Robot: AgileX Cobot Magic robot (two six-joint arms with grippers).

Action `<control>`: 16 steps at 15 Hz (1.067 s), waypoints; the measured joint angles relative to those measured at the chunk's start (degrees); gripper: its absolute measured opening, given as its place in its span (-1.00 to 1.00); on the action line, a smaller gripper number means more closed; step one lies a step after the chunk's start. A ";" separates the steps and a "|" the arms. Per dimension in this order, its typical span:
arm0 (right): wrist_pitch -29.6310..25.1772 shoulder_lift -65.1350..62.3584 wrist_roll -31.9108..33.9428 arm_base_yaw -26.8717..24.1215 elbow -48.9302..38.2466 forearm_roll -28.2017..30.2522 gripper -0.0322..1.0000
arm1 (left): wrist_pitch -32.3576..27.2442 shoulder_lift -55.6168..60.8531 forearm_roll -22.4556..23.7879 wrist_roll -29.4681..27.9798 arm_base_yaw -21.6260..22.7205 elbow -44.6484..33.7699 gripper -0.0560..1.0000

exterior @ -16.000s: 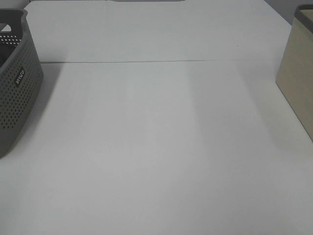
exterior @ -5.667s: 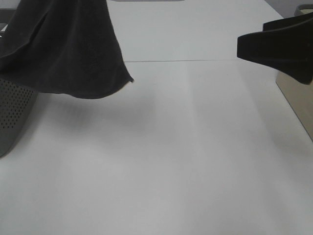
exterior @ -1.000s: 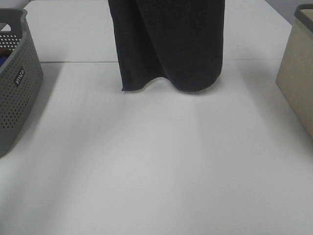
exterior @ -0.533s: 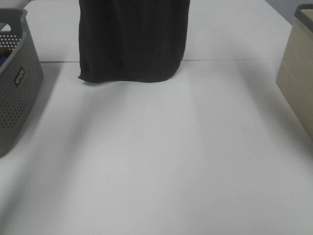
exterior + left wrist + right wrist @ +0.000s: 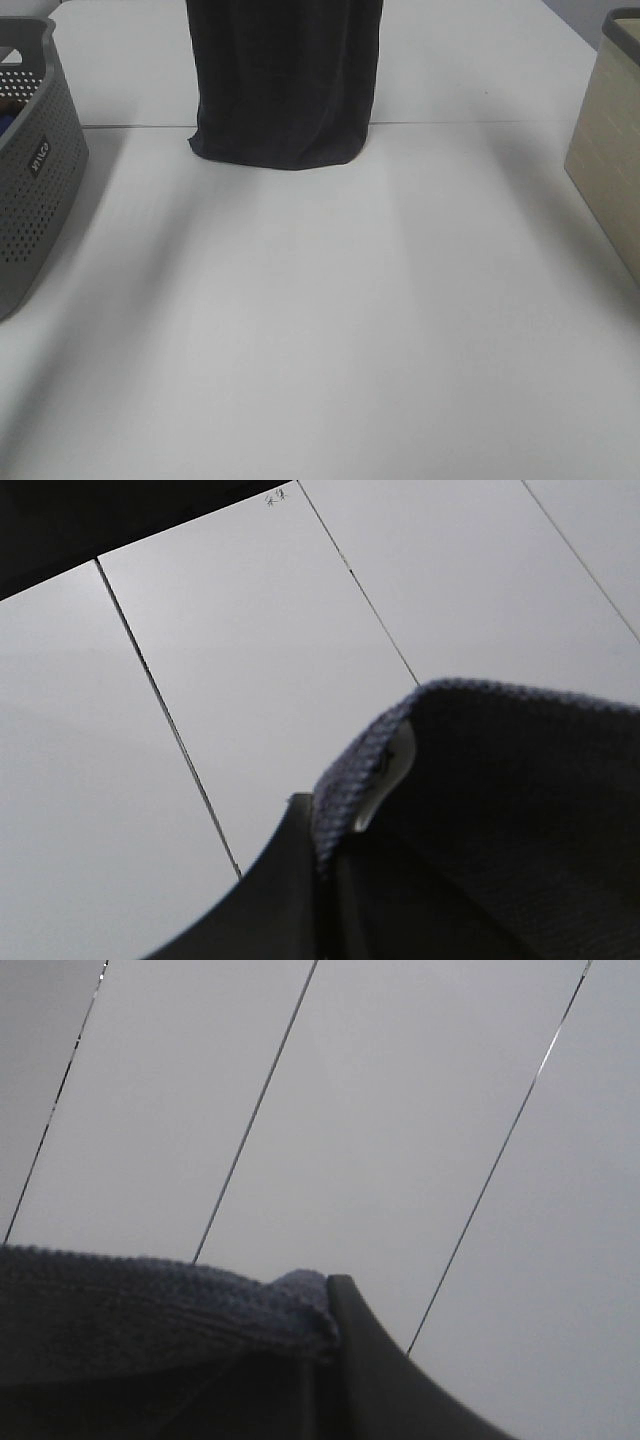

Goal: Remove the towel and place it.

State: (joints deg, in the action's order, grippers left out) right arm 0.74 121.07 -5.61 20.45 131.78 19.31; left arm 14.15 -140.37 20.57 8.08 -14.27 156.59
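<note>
The dark charcoal towel (image 5: 283,80) hangs down from above the top edge of the exterior view, and its lower edge hangs free above the white table (image 5: 320,330) at the back middle. Both grippers are out of that view. In the left wrist view my left gripper (image 5: 325,855) is shut on a hemmed corner of the towel (image 5: 500,780) with a small white tag (image 5: 385,780). In the right wrist view my right gripper (image 5: 320,1345) is shut on another hemmed edge of the towel (image 5: 130,1300).
A grey perforated basket (image 5: 35,160) stands at the left edge of the table. A beige box (image 5: 610,160) stands at the right edge. A seam (image 5: 480,123) crosses the table behind the towel's lower edge.
The towel has swung left and then a little back right. It has gone higher, and its bottom edge now hangs free above the table.
</note>
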 joint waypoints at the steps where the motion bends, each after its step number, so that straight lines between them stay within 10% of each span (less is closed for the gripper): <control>1: -0.17 0.00 0.00 -0.40 0.00 0.00 -0.92 | 0.06 0.00 0.06 0.00 0.06 0.00 -0.89; 16: 2.81 0.00 -2.75 -3.61 0.00 0.23 -0.92 | 3.50 -0.06 0.00 -0.11 1.15 0.00 -0.89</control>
State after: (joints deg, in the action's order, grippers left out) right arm 3.55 121.07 -8.37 16.84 131.78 19.54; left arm 17.65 -140.43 20.57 7.96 -13.12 156.59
